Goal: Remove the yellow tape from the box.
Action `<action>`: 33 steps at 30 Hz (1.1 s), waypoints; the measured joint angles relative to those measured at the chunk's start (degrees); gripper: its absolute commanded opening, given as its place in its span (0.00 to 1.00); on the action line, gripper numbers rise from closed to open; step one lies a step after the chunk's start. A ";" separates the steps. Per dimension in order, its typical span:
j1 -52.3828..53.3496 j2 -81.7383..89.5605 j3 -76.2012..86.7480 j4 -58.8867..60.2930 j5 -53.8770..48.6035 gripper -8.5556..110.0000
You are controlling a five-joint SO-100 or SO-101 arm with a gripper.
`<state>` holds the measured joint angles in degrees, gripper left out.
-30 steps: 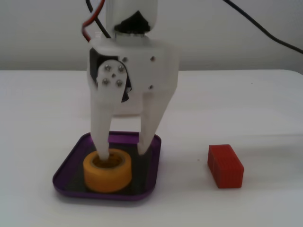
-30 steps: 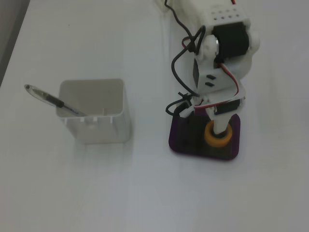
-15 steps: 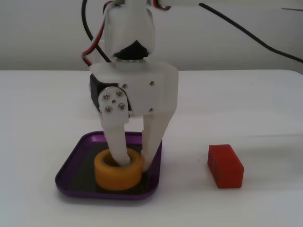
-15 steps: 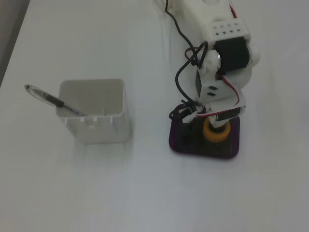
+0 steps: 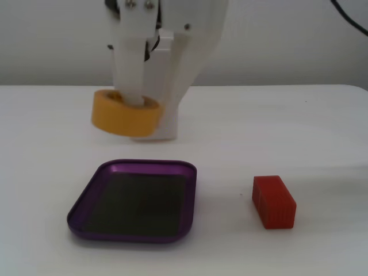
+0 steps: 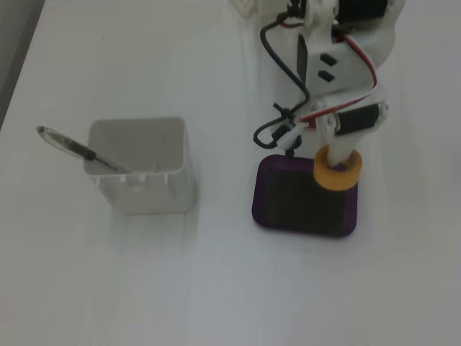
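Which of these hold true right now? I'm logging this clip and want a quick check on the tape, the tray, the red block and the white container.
1. The yellow tape is held up by the gripper, clear of the tray floor. True.
2. The purple tray holds the red block. False: the tray is empty and the block sits on the table to its right in that fixed view.
3. A pen leans in the white container. True.
4. The tape is blue. False: it is yellow-orange.

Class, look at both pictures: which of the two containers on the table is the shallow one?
The purple box, a low-rimmed tray with a dark flat bottom, is the shallow one. The white container beside it is tall and holds a pen.
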<state>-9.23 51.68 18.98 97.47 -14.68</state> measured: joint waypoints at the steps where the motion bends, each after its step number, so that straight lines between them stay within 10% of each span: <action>1: 0.09 2.46 2.55 0.00 0.00 0.07; 33: 11.34 59.15 107.58 -43.95 -0.26 0.07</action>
<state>2.11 110.83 126.56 53.53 -14.94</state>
